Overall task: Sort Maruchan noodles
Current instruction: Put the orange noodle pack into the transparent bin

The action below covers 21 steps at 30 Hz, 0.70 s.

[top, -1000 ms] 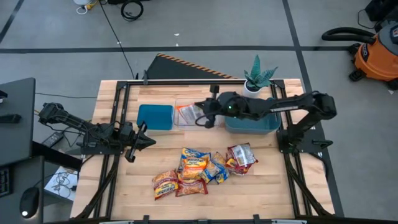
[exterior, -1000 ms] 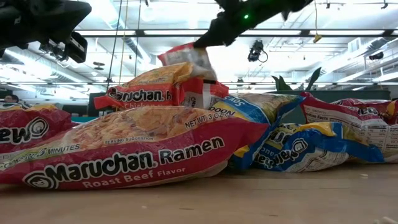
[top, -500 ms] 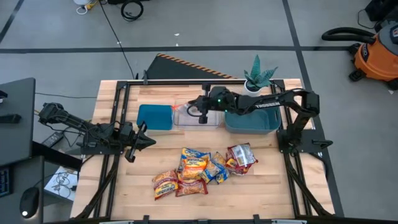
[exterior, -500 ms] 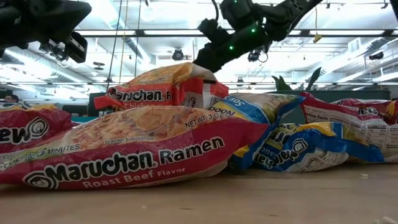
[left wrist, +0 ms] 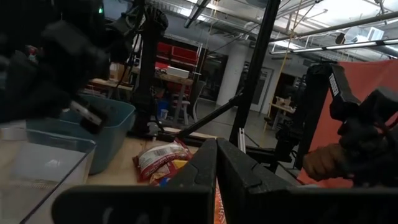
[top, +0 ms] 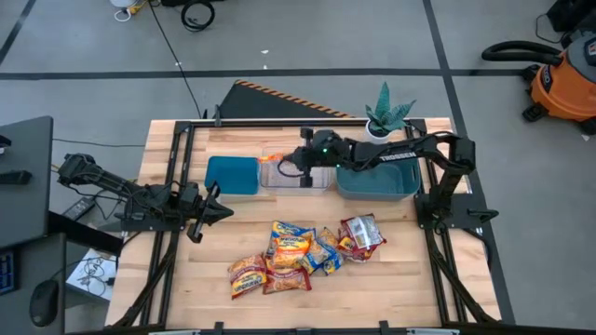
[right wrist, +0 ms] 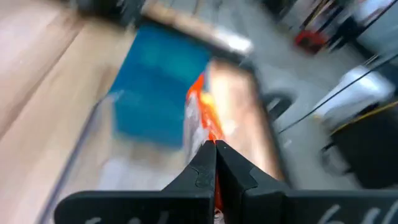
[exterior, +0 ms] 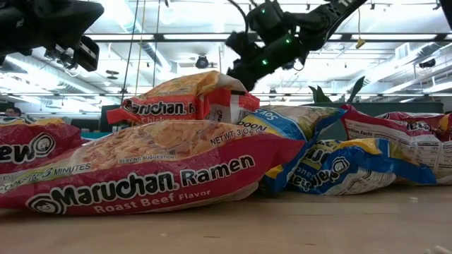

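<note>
Orange plastic shows between the fingers of your right claw, which is clamped on one packet and hangs over the clear bin at the surface's 12 o'clock, with the small teal bin just beside at 9 o'clock of it and the big teal bin at 3 o'clock. In the right wrist view the packet runs straight out from the fingertips, its long axis in line with the arm, so it points toward the small teal bin and away from the arm's base. That is what your next move turns on: my judgement is that a release here drops it in the clear bin, while a further reach toward 9 o'clock would put it over the small teal one. Check which bin this flavour belongs in before you let go; I cannot read the label. The remaining noodles lie heaped near the surface's 6 o'clock edge, well apart from the bins, roughly between the two arms. Your left claw waits with fingers together at the 9 o'clock side, holding nothing, and it looks the nearer one to the heap's left end.
</note>
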Each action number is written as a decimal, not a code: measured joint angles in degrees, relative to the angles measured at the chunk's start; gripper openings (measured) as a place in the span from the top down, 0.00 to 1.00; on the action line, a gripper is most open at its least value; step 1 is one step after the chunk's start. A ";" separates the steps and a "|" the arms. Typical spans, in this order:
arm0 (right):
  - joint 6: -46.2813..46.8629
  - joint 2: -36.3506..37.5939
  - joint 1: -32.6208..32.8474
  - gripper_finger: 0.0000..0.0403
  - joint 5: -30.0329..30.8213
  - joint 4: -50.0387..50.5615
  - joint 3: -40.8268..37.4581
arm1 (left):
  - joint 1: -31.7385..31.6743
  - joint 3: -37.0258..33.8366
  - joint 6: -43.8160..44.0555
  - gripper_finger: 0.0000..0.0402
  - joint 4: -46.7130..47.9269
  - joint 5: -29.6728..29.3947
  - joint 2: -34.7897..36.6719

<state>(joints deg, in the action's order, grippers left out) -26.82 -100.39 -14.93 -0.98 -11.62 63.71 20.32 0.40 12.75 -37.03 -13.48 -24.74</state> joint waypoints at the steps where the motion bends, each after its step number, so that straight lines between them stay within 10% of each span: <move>1: 0.42 -0.29 -0.03 0.98 -0.42 0.77 0.00 | 0.00 0.00 0.01 0.97 -0.01 0.03 0.00; 21: -2.61 -1.73 1.89 0.98 5.43 1.13 0.07 | 0.01 0.00 0.02 0.97 0.03 0.01 -0.02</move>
<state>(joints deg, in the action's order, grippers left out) -29.43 -102.12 -13.04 4.44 -10.49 63.78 20.33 0.40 12.78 -37.00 -13.47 -24.75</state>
